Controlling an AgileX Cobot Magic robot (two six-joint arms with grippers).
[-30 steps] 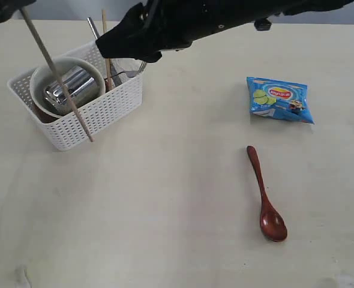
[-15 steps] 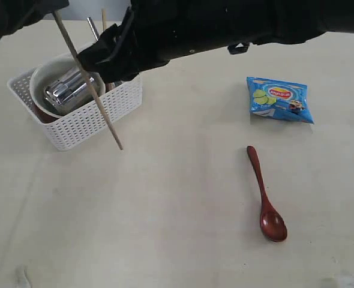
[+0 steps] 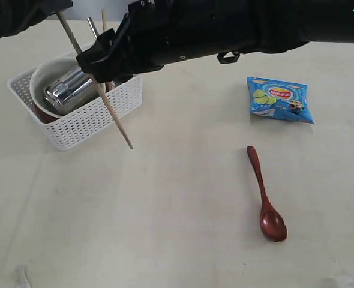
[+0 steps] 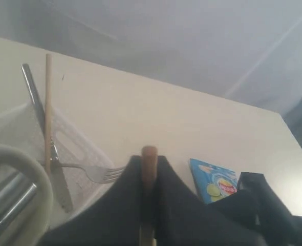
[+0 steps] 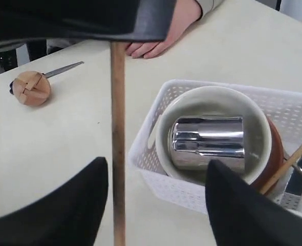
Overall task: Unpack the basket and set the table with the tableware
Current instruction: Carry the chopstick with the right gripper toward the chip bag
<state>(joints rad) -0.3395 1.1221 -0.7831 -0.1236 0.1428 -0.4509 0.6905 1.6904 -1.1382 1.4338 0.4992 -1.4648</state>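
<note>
Spoon: the red-brown wooden spoon (image 3: pixel 266 201) lies flat on the wide pale cream table (image 3: pixel 165 234), well apart from both arms. You risk little here.
Packet: the blue snack packet (image 3: pixel 279 99) lies beyond the spoon. It is not tableware, so leave it alone.
Held stick: the long pale wooden chopstick (image 3: pixel 111 114) hangs tilted, its lower tip out past the basket wall over bare table. The left gripper (image 4: pixel 149 169) has its jaws pinching the upper end only. Gripped that far from its middle, it can pivot or slip if you swing fast.
Reach: the right gripper (image 5: pixel 156 166) hovers over the basket with jaws part open, and the held stick passes close by one finger. Descend now and you may knock the stick loose or clash the arms.
Basket: the white perforated plastic basket (image 3: pixel 81 123) holds the cream bowl (image 3: pixel 38 81), the shiny steel cup (image 3: pixel 66 93) lying inside it, a second wooden chopstick (image 3: pixel 104 21), a steel knife (image 4: pixel 36 97) and a steel fork (image 4: pixel 92 171). It looks light, so a snagged utensil can drag or tip it.
</note>
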